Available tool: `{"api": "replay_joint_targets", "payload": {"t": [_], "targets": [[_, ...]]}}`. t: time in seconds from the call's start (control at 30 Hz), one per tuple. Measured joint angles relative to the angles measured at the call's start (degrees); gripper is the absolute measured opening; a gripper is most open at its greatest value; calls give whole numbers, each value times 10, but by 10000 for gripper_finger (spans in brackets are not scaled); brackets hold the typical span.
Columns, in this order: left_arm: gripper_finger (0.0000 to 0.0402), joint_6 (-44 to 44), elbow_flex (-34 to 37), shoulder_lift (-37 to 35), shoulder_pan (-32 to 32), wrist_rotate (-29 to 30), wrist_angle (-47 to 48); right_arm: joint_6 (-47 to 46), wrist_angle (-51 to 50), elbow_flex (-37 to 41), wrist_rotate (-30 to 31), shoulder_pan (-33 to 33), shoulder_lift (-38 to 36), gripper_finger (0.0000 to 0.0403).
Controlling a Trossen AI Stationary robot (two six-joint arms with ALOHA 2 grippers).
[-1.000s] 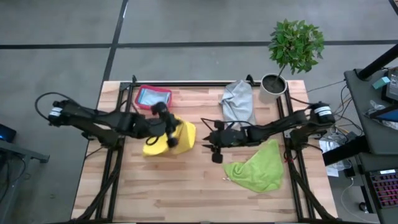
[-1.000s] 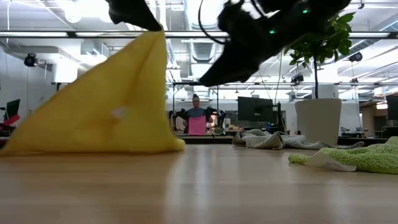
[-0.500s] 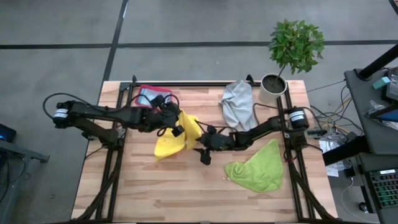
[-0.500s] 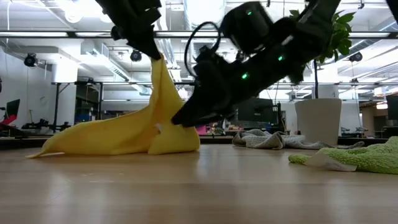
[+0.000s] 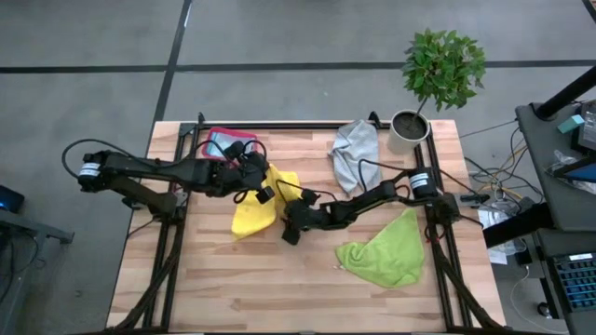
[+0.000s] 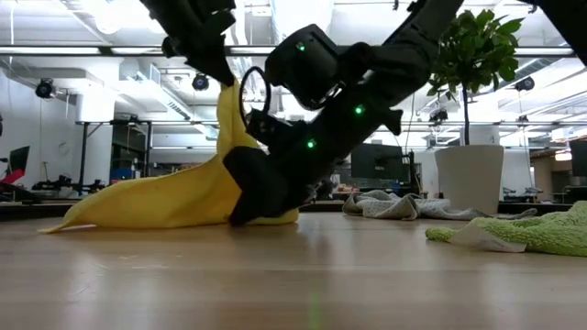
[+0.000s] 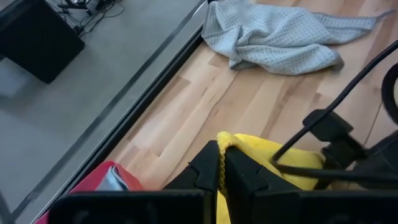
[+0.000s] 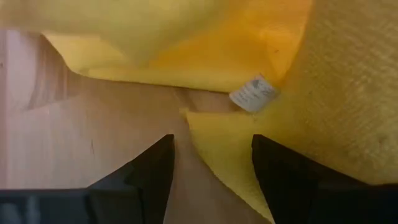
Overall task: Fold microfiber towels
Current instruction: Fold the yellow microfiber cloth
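Note:
A yellow microfiber towel (image 5: 253,212) is drawn up into a peak (image 6: 229,101) by my left gripper (image 5: 264,190), which is shut on it above the table. Its lower part (image 6: 138,202) lies spread on the wood. My right gripper (image 5: 285,232) is open and low at the towel's right side. In the right wrist view its fingers (image 8: 152,174) stand on either side of a flat yellow corner (image 8: 214,146) near a white tag (image 8: 252,93). A grey towel (image 5: 356,154) and a lime green towel (image 5: 382,251) lie loose on the table. My left gripper pinches a raised bunch of the yellow towel (image 7: 229,142) between its two shut fingers, slanting down from above. One layer or several, I cannot tell. The cloth hangs below the fingers in a steep drape, and its lower edge (image 6: 110,215) rests on the table.
A pink-red bin (image 5: 229,144) with something light blue in it sits at the far left, just behind my left arm. A potted plant (image 5: 410,126) stands at the far right corner. Bare wood runs along the near side (image 5: 279,288).
My right gripper has gone down and toward the table's left, from beside the green towel to the yellow towel's corner. My left gripper has shifted a little rightward with the towel; the drape has narrowed from a broad triangle to a steep peak with a tail on the table.

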State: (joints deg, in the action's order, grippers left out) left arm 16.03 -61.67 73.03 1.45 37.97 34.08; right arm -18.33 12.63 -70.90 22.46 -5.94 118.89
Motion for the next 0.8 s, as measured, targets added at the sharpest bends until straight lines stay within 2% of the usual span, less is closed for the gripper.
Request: {"api": "replay_joint_targets", "payload": {"t": [0.27,0.4,0.5,0.67,0.8], "targets": [[0,-2,0,0,0,-1,19,20,-48,-21,-11,18,5,198],[0,-1,0,0,0,-1,25,23,-49,-20,-46,35,4,191],[0,0,0,0,0,-4,25,27,-41,-20,-74,45,4,144],[0,1,0,0,0,-4,25,61,-32,-19,-97,48,3,27],[0,1,0,-1,0,-6,26,84,-56,-17,-111,49,-17,13]]}}
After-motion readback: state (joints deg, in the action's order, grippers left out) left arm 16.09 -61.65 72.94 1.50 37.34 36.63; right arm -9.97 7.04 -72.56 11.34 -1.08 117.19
